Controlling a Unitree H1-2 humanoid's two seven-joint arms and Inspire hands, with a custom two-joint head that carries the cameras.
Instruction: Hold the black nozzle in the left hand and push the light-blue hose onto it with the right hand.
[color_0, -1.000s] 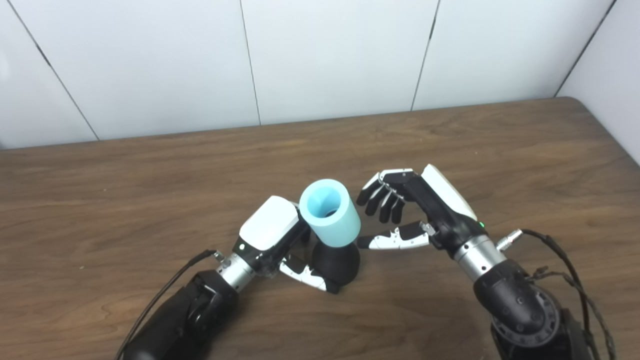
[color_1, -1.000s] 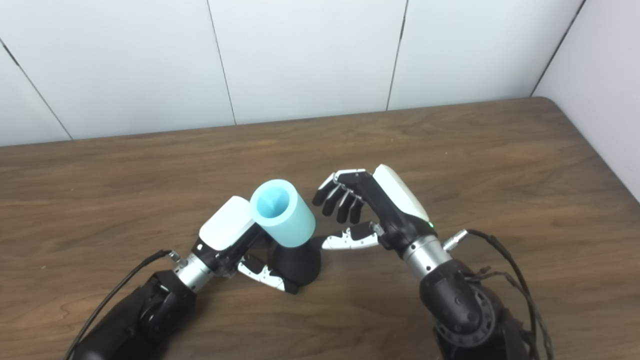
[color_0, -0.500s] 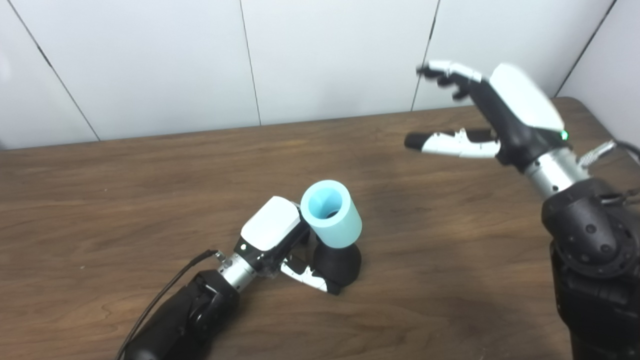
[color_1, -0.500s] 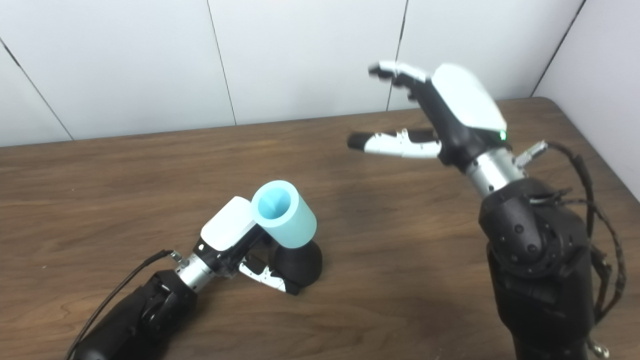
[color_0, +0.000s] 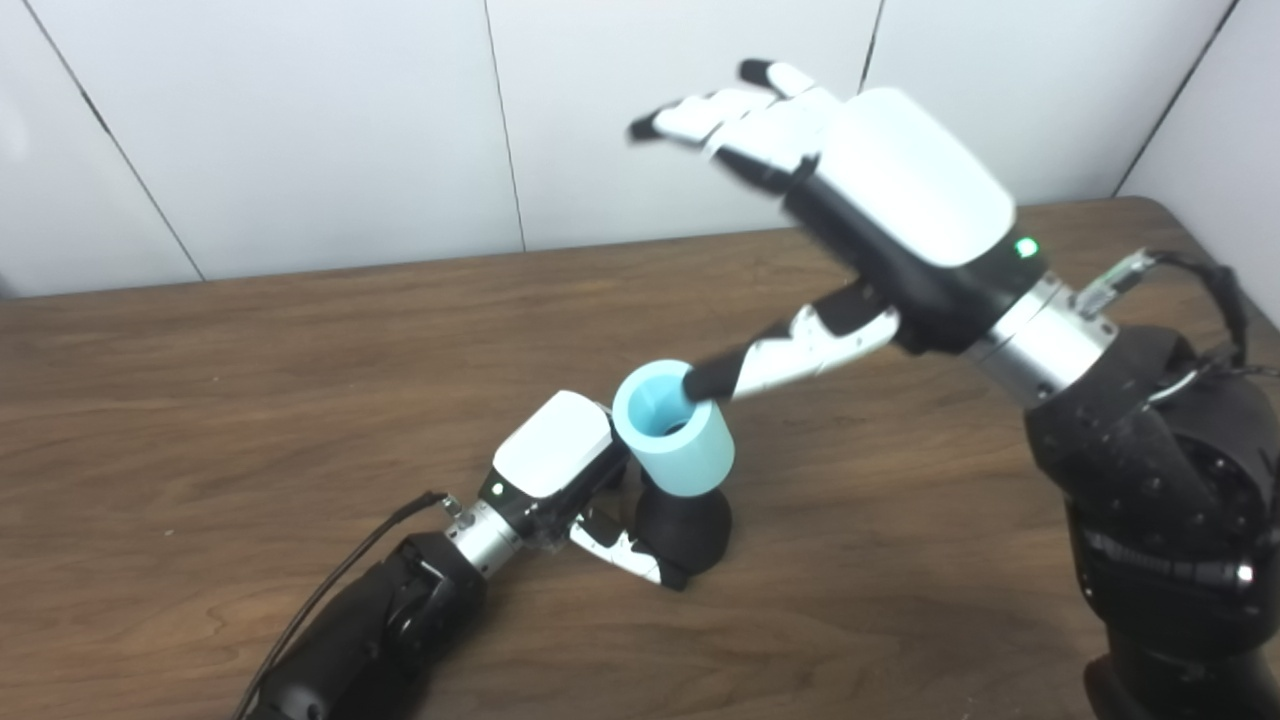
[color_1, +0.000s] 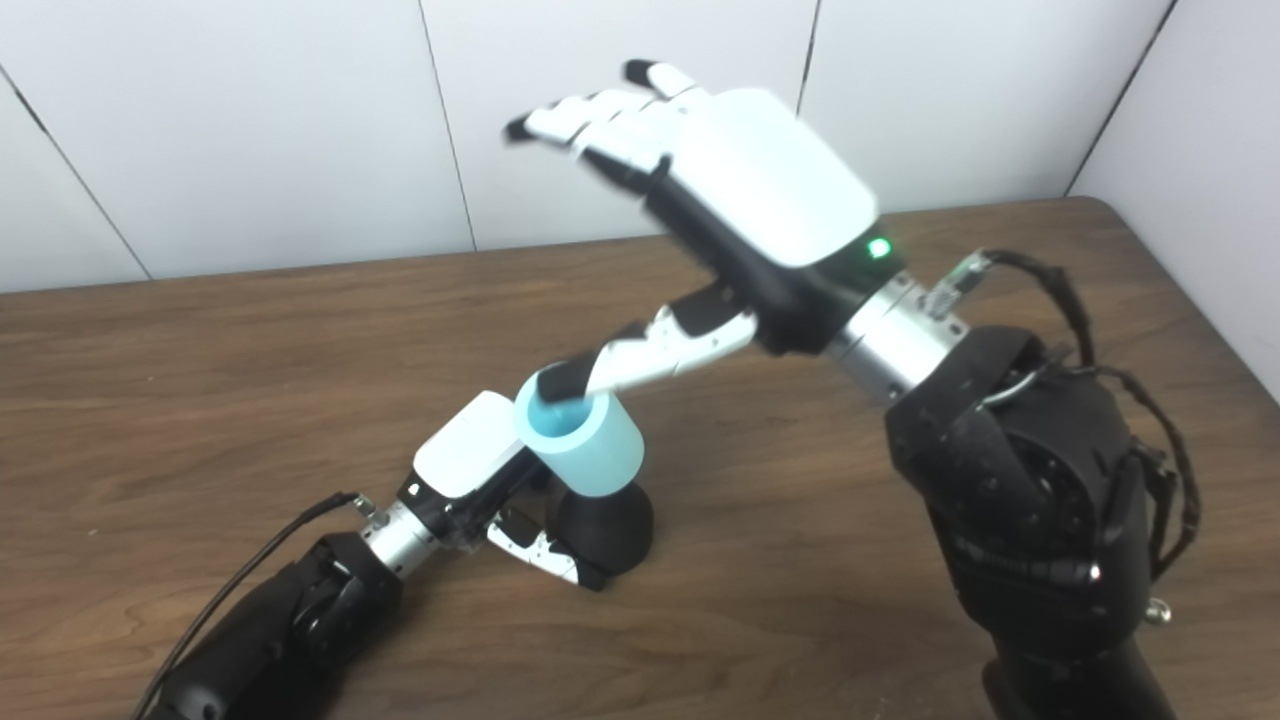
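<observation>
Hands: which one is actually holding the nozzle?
The left hand, low by the table, is wrapped around the black nozzle. The right hand is raised and open, holding nothing, its thumb over the hose.

No legible text, labels, brands, numbers or signs in either eye view. Checked the right hand (color_0: 890, 190), left hand (color_0: 555, 465), light-blue hose (color_0: 672, 440), black nozzle (color_0: 685, 525), wooden table (color_0: 200, 400) and wall panels (color_0: 300, 120): all surfaces unmarked
</observation>
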